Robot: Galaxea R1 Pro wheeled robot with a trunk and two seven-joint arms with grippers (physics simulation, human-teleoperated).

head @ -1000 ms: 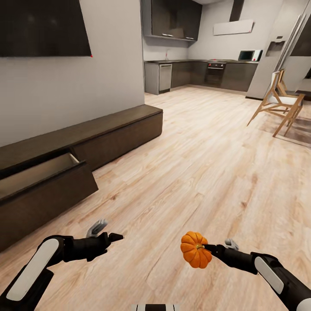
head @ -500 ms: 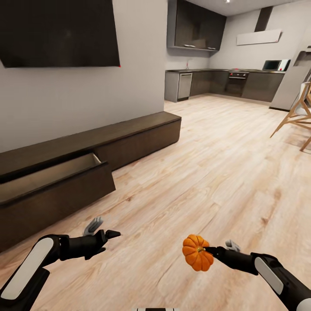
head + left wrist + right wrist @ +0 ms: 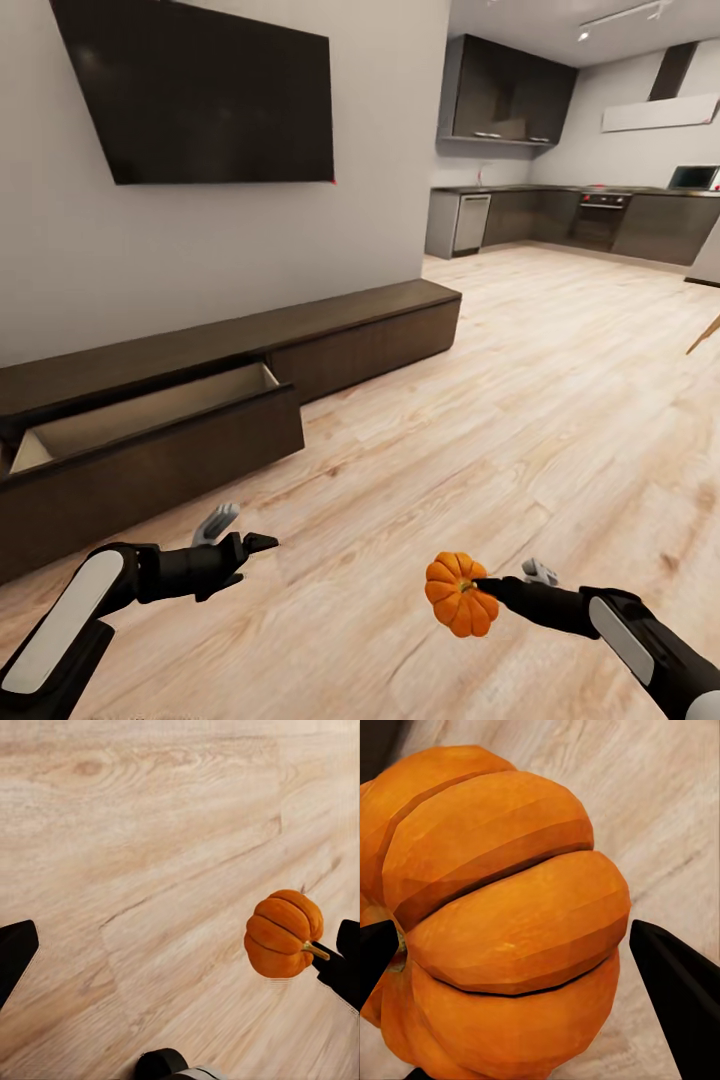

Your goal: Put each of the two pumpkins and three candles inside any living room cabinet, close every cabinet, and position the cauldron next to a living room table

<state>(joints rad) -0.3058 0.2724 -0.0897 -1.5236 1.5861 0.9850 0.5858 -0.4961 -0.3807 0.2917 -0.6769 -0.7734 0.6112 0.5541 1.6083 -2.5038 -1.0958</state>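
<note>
Right fingers (image 3: 488, 585) pinch the pumpkin (image 3: 459, 594) above the floor (image 3: 500, 400); left fingers (image 3: 240, 535) seem spread, holding nothing, near the cabinet's (image 3: 350, 335) pulled-out drawer (image 3: 150, 420).

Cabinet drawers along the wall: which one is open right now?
The drawer at the near end of the cabinet, under the wall screen, is pulled out, its pale interior showing. The fronts beyond it, toward the kitchen, sit flush.

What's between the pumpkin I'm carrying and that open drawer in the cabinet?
Bare pale wood floor lies between the small ribbed orange pumpkin, held in the right tool, and the open drawer of the long dark-brown cabinet, in the head view.
</note>
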